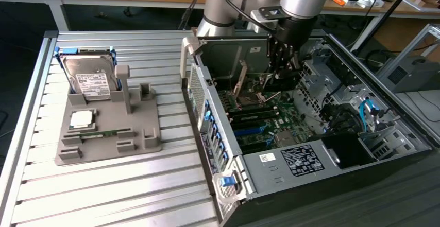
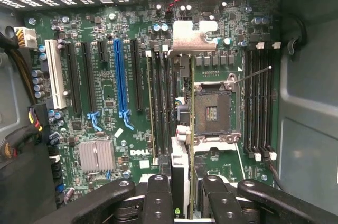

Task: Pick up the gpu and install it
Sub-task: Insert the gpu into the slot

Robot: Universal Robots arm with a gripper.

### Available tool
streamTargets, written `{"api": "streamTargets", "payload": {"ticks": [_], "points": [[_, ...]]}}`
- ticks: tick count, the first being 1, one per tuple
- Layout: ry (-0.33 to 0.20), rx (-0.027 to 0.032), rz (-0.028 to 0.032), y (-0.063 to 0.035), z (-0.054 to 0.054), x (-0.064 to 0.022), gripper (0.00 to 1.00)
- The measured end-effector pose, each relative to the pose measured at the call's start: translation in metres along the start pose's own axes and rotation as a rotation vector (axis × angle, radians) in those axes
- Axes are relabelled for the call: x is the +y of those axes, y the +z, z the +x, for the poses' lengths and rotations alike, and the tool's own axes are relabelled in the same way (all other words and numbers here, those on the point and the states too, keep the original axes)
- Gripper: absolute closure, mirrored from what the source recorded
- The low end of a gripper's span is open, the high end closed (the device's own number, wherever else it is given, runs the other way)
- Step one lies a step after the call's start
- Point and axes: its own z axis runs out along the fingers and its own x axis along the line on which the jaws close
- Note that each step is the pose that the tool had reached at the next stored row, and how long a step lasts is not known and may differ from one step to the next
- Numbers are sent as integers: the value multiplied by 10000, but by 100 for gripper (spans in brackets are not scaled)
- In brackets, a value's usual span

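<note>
The gpu (image 2: 191, 102) is held edge-on between the jaws of the gripper (image 2: 186, 198), above the motherboard (image 2: 105, 92) inside the open computer case (image 1: 206, 98). In the wrist view it is seen as a thin green strip running away from the fingers (image 2: 158, 197), with its silvery metal end bracket (image 2: 194, 36) at the far end, near the rear wall of the case. The jaws are closed on the card's near end, one finger on each face. In the exterior view the gripper (image 1: 281, 77) is seen lowered into the case, over the middle of the board.

Whether the card's lower edge has met a slot cannot be told, since the card hides what lies directly under it. It appears to stand between the dark slots (image 2: 161, 102) beside the blue slot (image 2: 119, 81) and the processor socket (image 2: 214, 110), and judged from this it is not over the blue slot.

For the step to be done well, the card should be kept upright and parallel to the chosen slot, so that its contact edge is brought down along the whole length at once. The bracket should be guided into the opening at the rear wall rather than onto its rim. Pressure is best applied straight down and evenly; a tilt could jam one end. The socket's raised lever (image 2: 253, 73) and the nearby components should be kept clear of.

On the counter (image 1: 103, 186), well apart from the case, a grey holder (image 1: 110, 134) carries the hard drive (image 1: 92, 80).
</note>
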Motion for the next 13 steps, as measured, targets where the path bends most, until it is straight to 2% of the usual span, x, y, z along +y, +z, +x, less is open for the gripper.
{"api": "streamTargets", "payload": {"ticks": [13], "points": [[0, 2, 0, 0, 39, -2, 73]]}}
